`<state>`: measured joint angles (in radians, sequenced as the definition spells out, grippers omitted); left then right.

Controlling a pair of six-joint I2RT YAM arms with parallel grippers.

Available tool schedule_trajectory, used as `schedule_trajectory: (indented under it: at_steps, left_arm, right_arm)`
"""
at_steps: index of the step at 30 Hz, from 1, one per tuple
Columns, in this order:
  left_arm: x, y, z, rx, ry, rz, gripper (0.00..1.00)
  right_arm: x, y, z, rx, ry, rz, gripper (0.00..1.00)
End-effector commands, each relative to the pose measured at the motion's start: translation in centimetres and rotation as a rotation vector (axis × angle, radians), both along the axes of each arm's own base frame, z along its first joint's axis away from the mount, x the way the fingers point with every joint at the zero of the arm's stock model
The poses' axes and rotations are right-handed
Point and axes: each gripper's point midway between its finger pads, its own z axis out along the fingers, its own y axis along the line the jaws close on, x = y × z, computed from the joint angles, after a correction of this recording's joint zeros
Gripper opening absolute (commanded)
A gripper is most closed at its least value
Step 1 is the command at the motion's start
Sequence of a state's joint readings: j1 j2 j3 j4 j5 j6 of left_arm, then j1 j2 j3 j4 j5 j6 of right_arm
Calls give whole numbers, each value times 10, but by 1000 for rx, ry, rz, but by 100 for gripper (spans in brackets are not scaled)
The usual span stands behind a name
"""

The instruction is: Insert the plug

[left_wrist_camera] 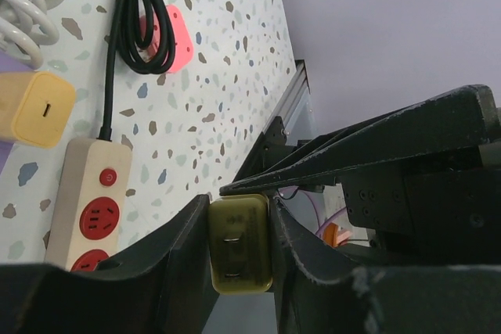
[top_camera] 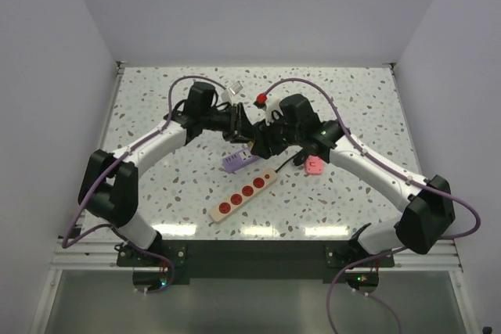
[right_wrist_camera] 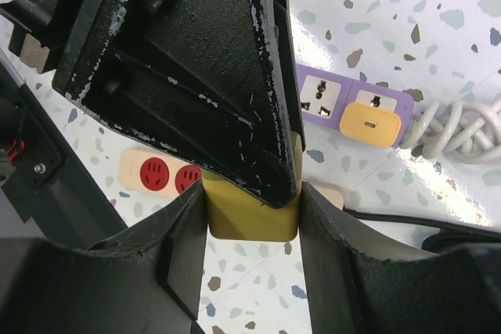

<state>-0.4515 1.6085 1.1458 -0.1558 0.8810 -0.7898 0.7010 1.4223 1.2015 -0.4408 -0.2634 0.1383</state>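
The plug point(left_wrist_camera: 239, 252) isn't in yet: left gripper point(left_wrist_camera: 239, 220) and right gripper point(right_wrist_camera: 252, 213) are both pinching it midair (handoff, I'd guess). The power strip point(top_camera: 244, 193) lies on the desk point(top_camera: 352, 99), sockets free.

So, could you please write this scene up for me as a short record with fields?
Held item: yellow plug, in the air
Left gripper: shut on the plug
Right gripper: shut on the same plug
Likely target: beige power strip, red sockets, flat on the table
Nearby: purple power strip with a yellow charger plugged in
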Motion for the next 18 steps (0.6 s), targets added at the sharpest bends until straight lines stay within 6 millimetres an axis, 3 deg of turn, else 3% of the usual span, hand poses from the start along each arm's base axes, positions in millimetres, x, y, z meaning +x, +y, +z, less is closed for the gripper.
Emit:
schedule_trajectory:
  at_steps: [1, 3, 6, 7, 11, 14, 18]
  left_arm:
    - [-31, -7, 17, -112, -8, -184, 0]
    - [-33, -7, 18, -121, -5, -190, 0]
    - [-29, -5, 20, -124, -17, -168, 0]
    - [-24, -4, 22, -125, -38, -149, 0]
    - [-4, 9, 18, -119, -20, -57, 0]
    - [10, 18, 14, -120, -17, 0, 0]
    - [20, 27, 12, -114, -6, 58, 0]
  right_arm:
    - [26, 16, 41, 116, -108, -66, 16]
    - [28, 15, 39, 119, -103, -85, 19]
    - [29, 13, 37, 129, -89, -124, 48]
    - [31, 12, 37, 132, -91, -139, 63]
    - [28, 5, 36, 137, -76, -181, 88]
    - [23, 0, 35, 148, -67, -201, 92]
    - [19, -13, 48, 171, -98, -242, 96]
